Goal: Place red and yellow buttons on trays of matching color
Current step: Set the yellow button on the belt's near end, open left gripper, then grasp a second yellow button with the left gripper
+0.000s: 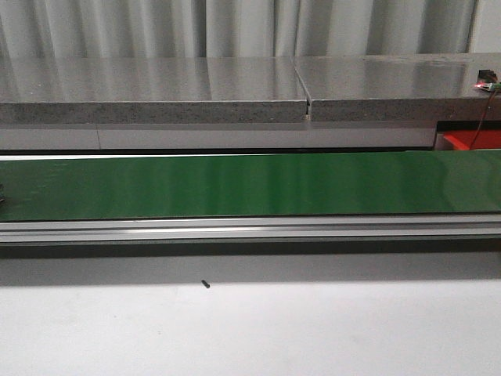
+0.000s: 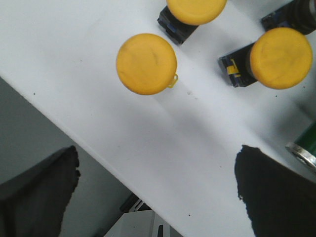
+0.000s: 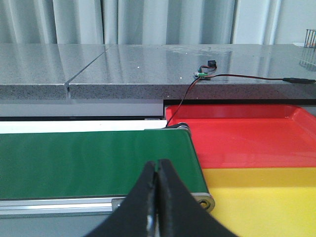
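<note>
In the left wrist view three yellow buttons lie on the white table: one cap-up (image 2: 146,63), one upright on a black base (image 2: 279,58), one at the frame edge (image 2: 196,10). My left gripper (image 2: 158,195) hangs open above the table's edge, short of them, nothing between its fingers (image 2: 261,192). The right wrist view shows the red tray (image 3: 247,136) and the yellow tray (image 3: 266,202) side by side past the belt's end. My right gripper (image 3: 158,168) is shut and empty in front of the belt's end. No red button shows.
A long green conveyor belt (image 1: 250,184) with an aluminium rail crosses the front view, a grey stone counter (image 1: 235,86) behind it. A corner of the red tray (image 1: 473,141) shows at the right. A wired small part (image 3: 202,74) lies on the counter.
</note>
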You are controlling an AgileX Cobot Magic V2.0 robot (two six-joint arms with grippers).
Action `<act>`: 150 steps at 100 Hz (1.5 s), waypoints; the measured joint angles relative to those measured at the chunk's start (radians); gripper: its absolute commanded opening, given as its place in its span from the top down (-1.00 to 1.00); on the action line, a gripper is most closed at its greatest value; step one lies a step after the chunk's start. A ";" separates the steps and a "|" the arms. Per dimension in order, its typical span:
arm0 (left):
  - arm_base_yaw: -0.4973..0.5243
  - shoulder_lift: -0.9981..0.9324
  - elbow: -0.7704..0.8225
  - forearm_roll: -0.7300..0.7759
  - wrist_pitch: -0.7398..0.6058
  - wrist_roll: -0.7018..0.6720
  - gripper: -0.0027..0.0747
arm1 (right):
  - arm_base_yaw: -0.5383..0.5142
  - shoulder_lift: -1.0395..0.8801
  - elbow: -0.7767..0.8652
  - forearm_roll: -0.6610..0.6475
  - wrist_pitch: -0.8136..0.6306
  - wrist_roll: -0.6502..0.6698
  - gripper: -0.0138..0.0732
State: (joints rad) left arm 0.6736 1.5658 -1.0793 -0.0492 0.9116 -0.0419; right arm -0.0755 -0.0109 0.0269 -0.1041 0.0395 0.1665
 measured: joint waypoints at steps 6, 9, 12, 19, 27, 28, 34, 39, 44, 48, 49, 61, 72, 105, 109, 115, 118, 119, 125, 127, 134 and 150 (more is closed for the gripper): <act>0.001 0.025 0.000 0.004 -0.019 0.007 -0.64 | 0.000 0.000 0.000 0.000 0.000 0.000 0.84; 0.004 0.039 0.000 0.004 -0.032 0.010 -0.64 | 0.000 0.000 0.000 0.000 0.000 0.000 0.84; 0.007 0.049 0.000 0.005 -0.042 0.011 -0.64 | 0.000 0.000 0.000 0.000 0.000 0.000 0.84; 0.012 0.068 0.000 0.009 -0.071 0.015 -0.64 | 0.000 0.000 0.000 0.000 0.000 0.000 0.84; 0.016 0.089 0.000 0.012 -0.106 0.016 -0.64 | 0.000 0.000 0.000 0.000 0.000 0.000 0.84; 0.016 0.092 0.000 0.012 -0.113 0.016 -0.64 | 0.000 0.000 0.000 0.000 0.000 0.000 0.84; 0.016 0.103 0.000 0.012 -0.138 0.016 -0.64 | 0.000 0.000 0.000 0.000 0.000 0.000 0.84; 0.016 0.115 0.000 0.009 -0.159 0.017 -0.64 | 0.000 0.000 0.000 0.000 0.000 0.000 0.84; 0.016 0.130 0.000 0.009 -0.174 0.017 -0.64 | 0.000 0.000 0.000 0.000 0.000 0.000 0.84; 0.016 0.141 0.000 0.009 -0.184 0.017 -0.64 | 0.000 0.000 0.000 0.000 0.000 0.000 0.84; 0.016 0.145 0.000 0.009 -0.188 0.017 -0.64 | 0.000 0.000 0.000 0.000 0.000 0.000 0.84; 0.016 0.181 0.000 0.009 -0.229 0.017 -0.64 | 0.000 0.000 0.000 0.000 0.000 0.000 0.84; 0.016 0.192 0.000 0.009 -0.267 0.017 -0.56 | 0.000 0.000 0.000 0.000 0.000 0.000 0.84; 0.016 0.192 0.000 0.009 -0.318 0.017 0.36 | 0.000 0.000 0.000 0.000 0.000 0.000 0.84; 0.016 0.192 0.000 0.009 -0.318 0.017 0.41 | 0.000 0.000 0.000 0.000 0.000 0.000 0.84; 0.016 0.192 0.000 0.011 -0.318 0.017 0.43 | 0.000 0.000 0.000 0.000 0.000 0.000 0.84; 0.016 0.192 0.000 0.011 -0.318 0.017 0.43 | 0.000 0.000 0.000 0.000 0.000 0.000 0.84; 0.016 0.192 0.000 0.011 -0.318 0.017 0.43 | 0.000 0.000 0.000 0.000 0.000 0.000 0.84; 0.016 0.190 0.000 0.011 -0.316 0.017 0.43 | 0.000 0.000 0.000 0.000 0.000 0.000 0.84; 0.016 0.186 0.000 0.011 -0.313 0.017 0.43 | 0.000 0.000 0.000 0.000 0.000 0.000 0.84; 0.016 0.165 0.000 0.014 -0.297 0.017 0.43 | 0.000 0.000 0.000 0.000 0.000 0.000 0.84; 0.016 0.063 0.000 0.019 -0.236 0.017 0.43 | 0.000 0.000 0.000 0.000 0.000 0.000 0.84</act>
State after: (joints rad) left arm 0.6892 1.6288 -1.0793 -0.0299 0.6761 -0.0249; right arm -0.0755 -0.0109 0.0269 -0.1041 0.0395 0.1665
